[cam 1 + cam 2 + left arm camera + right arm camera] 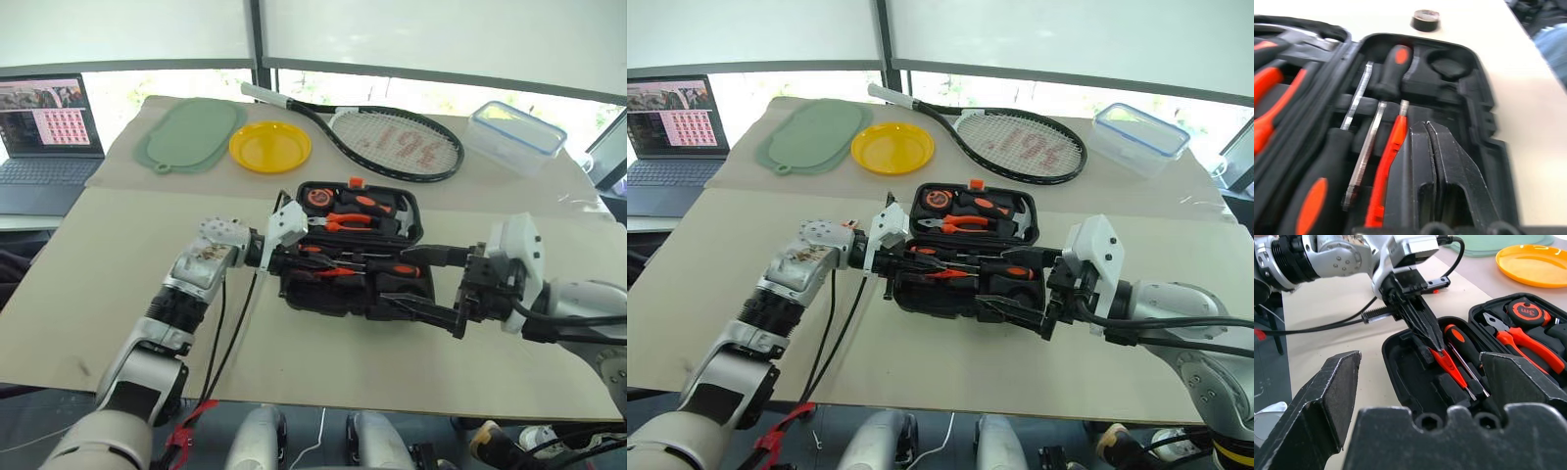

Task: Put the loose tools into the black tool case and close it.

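"3m" on the tape measure (1526, 312)

the black tool case (353, 284) holds orange-and-black things: two black-handled screwdrivers (1462, 348) with orange patches and bright metal shafts, a slim orange screwdriver (1448, 363), orange-handled pliers (1520, 340) and a black tape measure (1524, 311) with an orange face. a small dark tape roll (1425, 19) lies on the pale beige surface (98, 284). both tools have black fingers, the left tool (1425, 328) on a white and silver wrist. beyond lie a yellow plate (269, 146), a sage-green mat (191, 134), a black racket (397, 140) with white strings and a red mark, and a clear blue-rimmed box (516, 136).
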`<act>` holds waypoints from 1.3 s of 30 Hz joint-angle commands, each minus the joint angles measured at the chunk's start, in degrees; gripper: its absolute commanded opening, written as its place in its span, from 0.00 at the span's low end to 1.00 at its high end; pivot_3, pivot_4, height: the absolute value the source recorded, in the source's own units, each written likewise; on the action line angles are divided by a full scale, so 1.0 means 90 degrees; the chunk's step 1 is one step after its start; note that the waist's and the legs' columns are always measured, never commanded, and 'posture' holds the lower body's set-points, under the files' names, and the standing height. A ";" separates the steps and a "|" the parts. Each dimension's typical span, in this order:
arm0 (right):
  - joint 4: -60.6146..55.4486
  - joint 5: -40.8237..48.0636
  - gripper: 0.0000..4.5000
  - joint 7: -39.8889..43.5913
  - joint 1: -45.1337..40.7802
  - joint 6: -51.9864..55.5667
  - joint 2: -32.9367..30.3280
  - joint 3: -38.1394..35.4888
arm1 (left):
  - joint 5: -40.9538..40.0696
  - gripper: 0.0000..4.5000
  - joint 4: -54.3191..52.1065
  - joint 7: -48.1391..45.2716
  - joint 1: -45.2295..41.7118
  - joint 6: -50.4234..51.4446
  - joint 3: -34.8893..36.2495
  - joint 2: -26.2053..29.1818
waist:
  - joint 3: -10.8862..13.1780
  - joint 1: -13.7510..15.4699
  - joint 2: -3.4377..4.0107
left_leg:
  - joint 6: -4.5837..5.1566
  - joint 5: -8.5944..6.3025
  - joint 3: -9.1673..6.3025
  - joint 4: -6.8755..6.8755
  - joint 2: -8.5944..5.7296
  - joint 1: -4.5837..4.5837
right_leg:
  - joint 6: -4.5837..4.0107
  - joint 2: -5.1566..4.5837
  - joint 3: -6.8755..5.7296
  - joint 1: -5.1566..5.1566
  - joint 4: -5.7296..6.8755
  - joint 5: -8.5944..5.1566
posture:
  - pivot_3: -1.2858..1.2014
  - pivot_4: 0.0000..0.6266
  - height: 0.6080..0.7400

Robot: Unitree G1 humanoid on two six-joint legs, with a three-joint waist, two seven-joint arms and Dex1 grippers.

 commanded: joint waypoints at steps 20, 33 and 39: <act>-0.0134 0.0115 1.00 -0.0124 0.0115 0.0073 0.0021 -0.0163 | 0.1104 0.01 0.1340 0.0303 0.0074 -0.1406 -0.0177 -0.0432 | -0.0005 -0.0034 0.0007 | 0.0000 0.0000 0.0000 -0.0001 0.0004 0.0009 | -0.0001 0.0001 0.0001 0.0007 0.0002 0.0001 | 0.52 0.24 0.99; 0.0305 -0.0111 1.00 0.0207 -0.0308 -0.0039 0.0045 0.0218 | 0.1426 0.01 0.1471 0.0647 0.0242 -0.1340 -0.0291 -0.0423 | -0.0018 -0.0037 0.0014 | 0.0000 -0.0001 0.0005 -0.0005 0.0008 0.0043 | -0.0004 0.0002 0.0006 0.0032 0.0003 0.0002 | 0.52 0.24 0.99; 0.0500 -0.0368 1.00 0.0366 -0.0521 -0.0103 0.0097 0.0488 | 0.1117 0.13 0.0980 0.0533 0.0277 -0.0768 0.0060 -0.0092 | -0.0022 -0.0047 0.0012 | 0.0000 -0.0001 0.0005 -0.0005 0.0010 0.0043 | -0.0006 0.0004 0.0007 0.0031 0.0004 0.0003 | 0.52 0.24 0.99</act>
